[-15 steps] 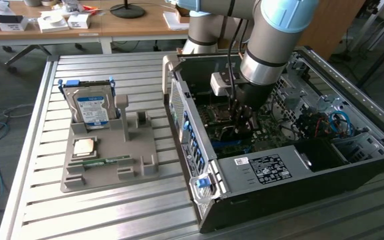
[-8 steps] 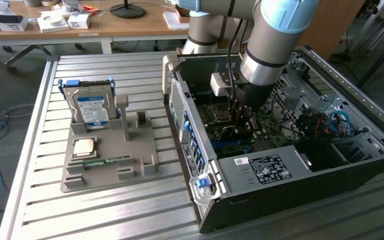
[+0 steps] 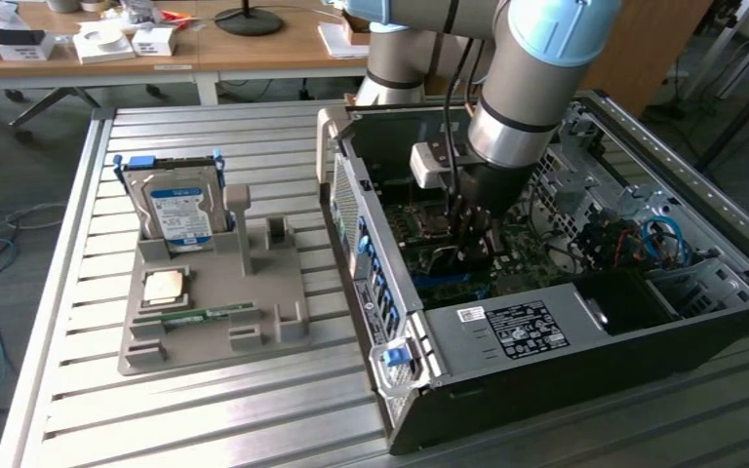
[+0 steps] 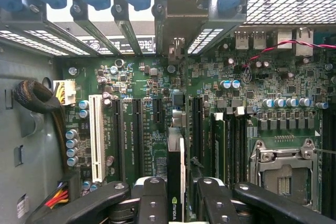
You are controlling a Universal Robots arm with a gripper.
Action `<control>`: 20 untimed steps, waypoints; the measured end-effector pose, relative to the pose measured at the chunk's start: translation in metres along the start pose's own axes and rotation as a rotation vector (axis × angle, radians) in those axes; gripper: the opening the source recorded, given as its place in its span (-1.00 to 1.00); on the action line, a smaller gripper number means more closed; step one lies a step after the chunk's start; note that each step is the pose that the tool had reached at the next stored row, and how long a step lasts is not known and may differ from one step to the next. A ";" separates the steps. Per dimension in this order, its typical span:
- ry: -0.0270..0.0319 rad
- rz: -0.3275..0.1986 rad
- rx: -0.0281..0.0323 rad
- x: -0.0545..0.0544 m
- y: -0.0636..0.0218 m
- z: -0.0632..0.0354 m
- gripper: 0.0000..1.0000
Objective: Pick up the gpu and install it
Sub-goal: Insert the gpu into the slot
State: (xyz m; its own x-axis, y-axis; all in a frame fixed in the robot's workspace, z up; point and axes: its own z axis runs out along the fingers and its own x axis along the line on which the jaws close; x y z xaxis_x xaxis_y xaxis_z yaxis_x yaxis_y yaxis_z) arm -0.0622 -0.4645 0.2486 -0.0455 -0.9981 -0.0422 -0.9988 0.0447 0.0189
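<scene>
My gripper [image 4: 176,195] is clamped on one gpu [image 4: 176,174], held edge-on above the motherboard [image 4: 136,129] inside the computer case [image 3: 505,341]; it seems lined up with one of three dark slots.

My work surface is a table [image 3: 218,409] of ribbed silver metal slats. On it, toward the exterior view's left, lies a flat grey plastic parts holder [image 3: 264,322] with upright posts; a boxy hard drive with a blue-white label [image 3: 179,210] stands in it. Beside it, toward the exterior view's right, rests an opened dark computer case [image 3: 505,390], lying on its side.
</scene>
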 end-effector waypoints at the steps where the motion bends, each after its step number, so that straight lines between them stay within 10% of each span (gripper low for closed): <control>1: -0.0001 0.000 0.0000 0.000 0.0000 0.0002 -0.47; 20: 0.0001 0.000 -0.0001 0.000 0.0001 0.0003 -0.32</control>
State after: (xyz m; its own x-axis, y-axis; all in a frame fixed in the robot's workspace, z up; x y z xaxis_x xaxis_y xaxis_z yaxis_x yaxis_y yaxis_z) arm -0.0623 -0.4645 0.2483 -0.0455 -0.9981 -0.0421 -0.9988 0.0447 0.0190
